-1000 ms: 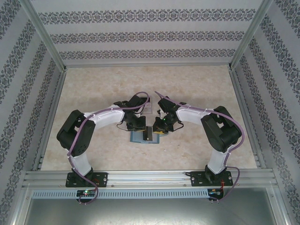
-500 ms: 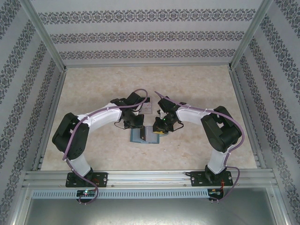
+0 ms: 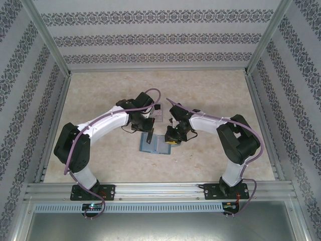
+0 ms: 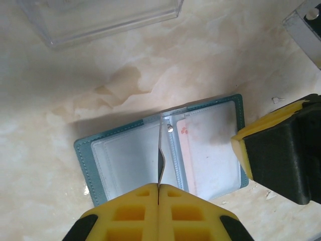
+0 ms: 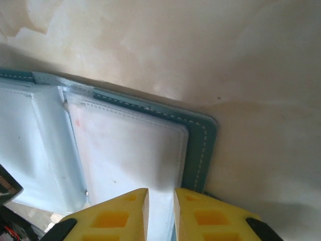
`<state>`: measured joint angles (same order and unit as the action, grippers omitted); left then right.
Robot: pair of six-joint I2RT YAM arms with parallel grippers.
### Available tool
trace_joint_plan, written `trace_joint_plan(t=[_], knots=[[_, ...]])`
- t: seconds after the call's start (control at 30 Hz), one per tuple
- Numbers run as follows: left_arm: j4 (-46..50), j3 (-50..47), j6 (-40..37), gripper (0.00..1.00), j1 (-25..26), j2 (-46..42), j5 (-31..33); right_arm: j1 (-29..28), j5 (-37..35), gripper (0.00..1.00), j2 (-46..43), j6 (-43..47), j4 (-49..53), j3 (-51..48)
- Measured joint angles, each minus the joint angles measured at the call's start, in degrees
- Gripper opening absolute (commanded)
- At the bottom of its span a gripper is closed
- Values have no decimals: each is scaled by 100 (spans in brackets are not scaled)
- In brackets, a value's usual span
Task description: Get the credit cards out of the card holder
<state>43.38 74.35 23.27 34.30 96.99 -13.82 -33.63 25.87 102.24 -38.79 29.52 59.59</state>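
The teal card holder (image 4: pixel 125 160) lies open on the table, its clear sleeves facing up, and it sits between the two arms (image 3: pixel 155 145). A thin dark credit card (image 4: pixel 161 159) stands edge-on above the holder's centre fold. My left gripper (image 4: pixel 159 187) is shut on the card's near end. From above, the card (image 3: pixel 149 136) hangs just below the left gripper (image 3: pixel 147 129). My right gripper (image 5: pixel 160 193) is part open at the right edge of the holder (image 5: pixel 200 145), with the white sleeve between its yellow fingers (image 4: pixel 273 155).
A clear plastic box (image 4: pixel 100 15) stands on the table just behind the holder, between the two wrists (image 3: pixel 156 114). Patterned walls and metal rails enclose the marble-look table (image 3: pixel 100 100), which has free room on both sides.
The left arm has swung back and left, and the dark card has come up off the holder's middle with it. The right gripper has stayed on the holder's right edge.
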Motion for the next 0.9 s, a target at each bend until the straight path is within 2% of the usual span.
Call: trace_joint_plan(t=[0.4, 0.6, 0.9], knots=[[229, 601, -1585, 0, -181, 15, -142, 17, -122, 22, -511, 2, 289, 0], [439, 1137, -2887, 0, -181, 236, -348, 175, -170, 22, -575, 72, 457, 0], [750, 2124, -4990, 0, -251, 831, -243, 505, -258, 22, -804, 282, 682, 0]])
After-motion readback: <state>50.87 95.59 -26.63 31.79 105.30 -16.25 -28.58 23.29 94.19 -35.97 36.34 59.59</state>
